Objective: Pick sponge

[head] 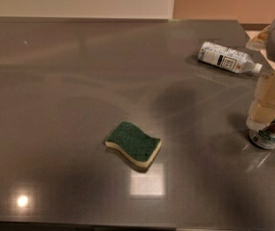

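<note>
Camera view: end effector (267, 105), grip unclear, hangs over can (268, 137), well apart from sponge (133, 143); bottle (226, 57) beyond.

I see the sponge (133, 150) lying flat, dark green scouring side up, with pale yellow foam showing along its near and right edges. Its outline is wavy, and its long axis runs from upper left to lower right. My gripper (267, 105) hangs at the right edge; the sponge sits well apart, left of the jaws and nearer the camera.
</note>
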